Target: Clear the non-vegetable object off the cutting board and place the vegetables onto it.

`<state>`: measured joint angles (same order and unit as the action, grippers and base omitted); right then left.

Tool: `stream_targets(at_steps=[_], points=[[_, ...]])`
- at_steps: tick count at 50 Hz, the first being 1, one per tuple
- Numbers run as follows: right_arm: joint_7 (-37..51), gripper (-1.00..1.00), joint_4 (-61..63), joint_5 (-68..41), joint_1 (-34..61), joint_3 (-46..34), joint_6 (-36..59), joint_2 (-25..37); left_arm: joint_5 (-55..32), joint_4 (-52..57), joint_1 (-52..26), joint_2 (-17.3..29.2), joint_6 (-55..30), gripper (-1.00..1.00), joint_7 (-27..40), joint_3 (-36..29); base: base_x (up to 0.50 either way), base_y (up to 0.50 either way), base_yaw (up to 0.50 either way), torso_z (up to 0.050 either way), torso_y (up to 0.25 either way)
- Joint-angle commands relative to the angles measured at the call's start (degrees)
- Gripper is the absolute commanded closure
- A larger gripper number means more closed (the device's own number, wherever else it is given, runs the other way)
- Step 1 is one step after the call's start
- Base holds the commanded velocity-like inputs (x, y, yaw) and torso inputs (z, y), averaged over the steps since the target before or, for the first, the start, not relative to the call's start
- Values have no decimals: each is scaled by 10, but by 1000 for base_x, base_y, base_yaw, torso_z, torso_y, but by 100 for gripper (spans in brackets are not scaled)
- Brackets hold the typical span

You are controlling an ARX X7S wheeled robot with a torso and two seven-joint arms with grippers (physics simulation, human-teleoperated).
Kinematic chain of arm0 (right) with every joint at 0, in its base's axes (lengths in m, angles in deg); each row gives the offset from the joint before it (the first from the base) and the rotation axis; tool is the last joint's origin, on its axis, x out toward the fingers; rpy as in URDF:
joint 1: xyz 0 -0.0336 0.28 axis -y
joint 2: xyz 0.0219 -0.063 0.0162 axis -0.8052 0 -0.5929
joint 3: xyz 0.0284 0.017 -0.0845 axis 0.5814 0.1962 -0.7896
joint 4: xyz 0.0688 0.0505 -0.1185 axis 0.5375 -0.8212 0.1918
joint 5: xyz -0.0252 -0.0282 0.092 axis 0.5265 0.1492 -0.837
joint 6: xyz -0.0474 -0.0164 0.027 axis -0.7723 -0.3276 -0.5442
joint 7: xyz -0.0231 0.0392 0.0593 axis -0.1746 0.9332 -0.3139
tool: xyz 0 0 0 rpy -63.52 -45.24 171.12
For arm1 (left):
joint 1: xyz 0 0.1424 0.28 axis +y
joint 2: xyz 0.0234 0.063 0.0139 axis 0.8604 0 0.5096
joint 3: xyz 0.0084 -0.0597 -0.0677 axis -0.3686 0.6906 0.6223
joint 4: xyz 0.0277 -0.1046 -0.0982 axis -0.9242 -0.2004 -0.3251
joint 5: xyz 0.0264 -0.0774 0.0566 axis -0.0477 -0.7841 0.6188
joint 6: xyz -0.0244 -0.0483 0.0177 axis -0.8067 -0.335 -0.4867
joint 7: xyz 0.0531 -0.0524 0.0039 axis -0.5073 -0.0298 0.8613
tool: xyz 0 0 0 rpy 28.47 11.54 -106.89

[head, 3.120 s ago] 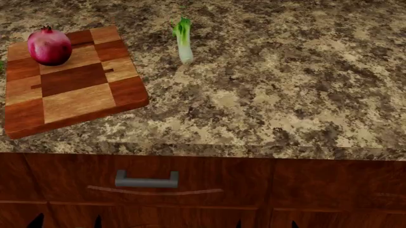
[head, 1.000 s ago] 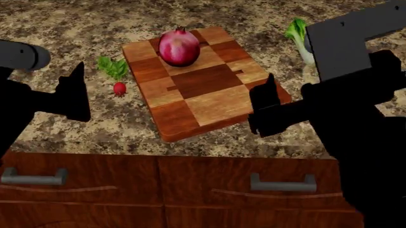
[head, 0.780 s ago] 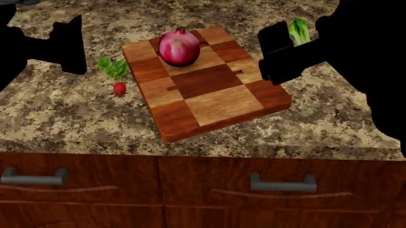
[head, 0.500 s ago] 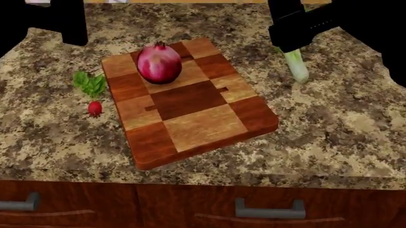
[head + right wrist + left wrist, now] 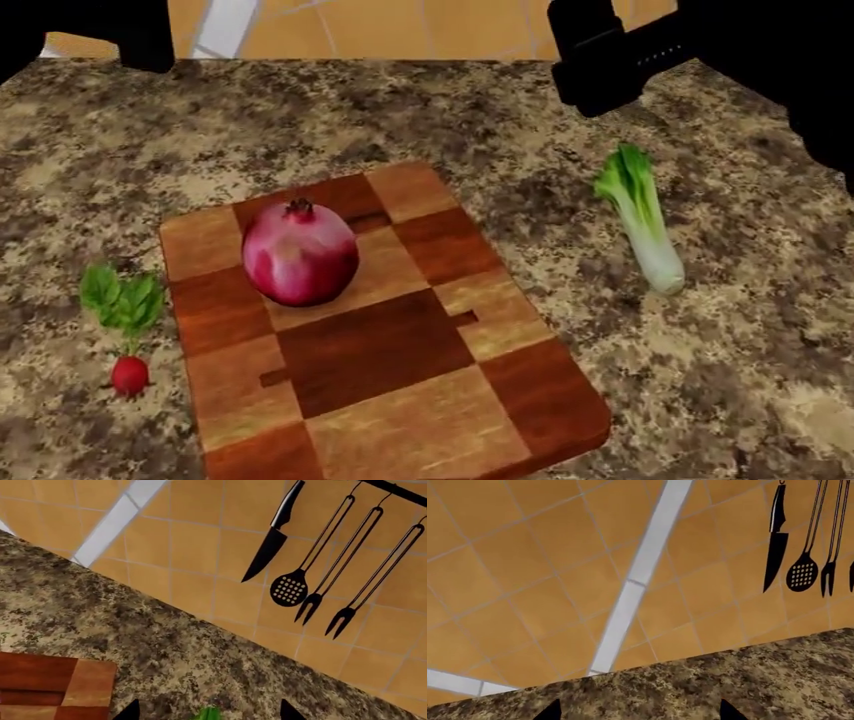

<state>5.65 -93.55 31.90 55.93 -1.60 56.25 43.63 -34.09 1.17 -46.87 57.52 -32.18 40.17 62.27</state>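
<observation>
The cutting board (image 5: pixel 387 400) lies on the granite counter with its checker pattern showing, and a corner of the cutting board (image 5: pixel 47 685) shows in the right wrist view. The non-vegetable object, a magenta-red fruit (image 5: pixel 299 255), stands on the board's far half. A white-based green stalk (image 5: pixel 641 225) lies on the counter to the right of the board, and the stalk's leaf tip (image 5: pixel 210 714) shows below the right gripper. A small bunch of green leaves with a red bulb (image 5: pixel 123 315) lies left of the board. My left gripper (image 5: pixel 134 45) (image 5: pixel 639 715) and right gripper (image 5: pixel 601 75) (image 5: pixel 209 714) hang open above the counter's far side, holding nothing.
The granite counter (image 5: pixel 747 380) runs back to an orange tiled wall (image 5: pixel 334 25). On that wall hang a black knife (image 5: pixel 270 535), a slotted spoon (image 5: pixel 290 587) and forks (image 5: pixel 347 615).
The head view has tilted and moved closer, so the board and fruit now sit lower and larger. Both arms have risen toward the back wall. The things on the counter have not moved.
</observation>
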Motion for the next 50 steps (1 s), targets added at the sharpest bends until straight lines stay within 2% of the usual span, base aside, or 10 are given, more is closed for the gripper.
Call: stream_targets(at_steps=[1, 29, 35, 39, 40, 47, 50], points=[[1, -100, 13, -8, -4, -4, 9, 6, -6, 11, 0, 4, -8, -100, 2, 3, 500, 0, 0, 0, 0], [21, -100, 48, -37, -42, 17, 26, 27, -17, 32, 6, 13, -20, -100, 7, 7, 500, -40, 0, 0, 1], [28, -100, 66, -55, -64, 29, 32, 29, -17, 33, 10, 15, -18, -100, 8, 6, 0, 0, 0, 0, 2], [48, -100, 72, -95, -84, 76, 52, 17, -18, 33, 14, 16, -16, -100, 8, 6, 0, 0, 0, 0, 0], [64, -100, 72, -114, -93, 102, 66, 8, -19, 34, 14, 17, -16, -100, 8, 6, 0, 0, 0, 0, 0], [114, -100, 92, -185, -112, 155, 132, -22, -20, 33, 14, 19, -16, -100, 8, 7, 0, 0, 0, 0, 0], [170, -100, 68, -249, -108, 179, 155, -44, -21, 32, 14, 18, -15, -100, 8, 7, 0, 0, 0, 0, 0]])
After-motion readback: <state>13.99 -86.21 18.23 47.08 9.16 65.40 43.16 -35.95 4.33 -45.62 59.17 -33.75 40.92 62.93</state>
